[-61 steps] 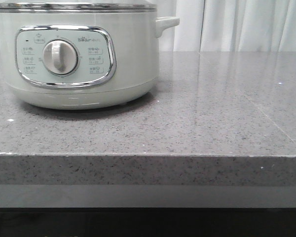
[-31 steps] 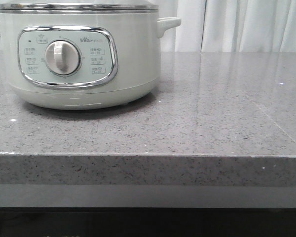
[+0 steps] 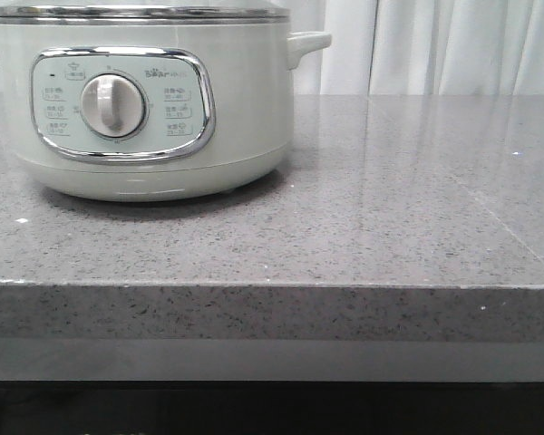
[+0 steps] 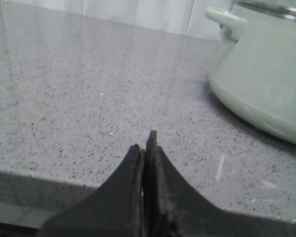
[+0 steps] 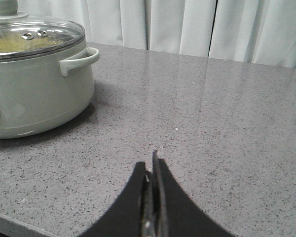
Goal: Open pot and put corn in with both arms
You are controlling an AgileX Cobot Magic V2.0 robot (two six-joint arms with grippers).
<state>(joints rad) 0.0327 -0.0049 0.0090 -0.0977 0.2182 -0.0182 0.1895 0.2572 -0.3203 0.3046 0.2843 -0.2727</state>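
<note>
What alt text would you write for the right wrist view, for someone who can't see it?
A large pale grey-green round electric pot with a side handle and a glass, metal-rimmed lid in place sits on a speckled grey stone countertop. The black right gripper, fingers pressed together and empty, pokes in over bare counter beside it; white curtains hang behind.

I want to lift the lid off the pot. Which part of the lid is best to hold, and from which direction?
Probably the knob at the centre of the glass lid, taken from straight above. The lid lies flat on the pot, its metal rim sits close on the body, and the knob is the only raised part. Only its lower part shows, so its exact shape is unclear.
</note>
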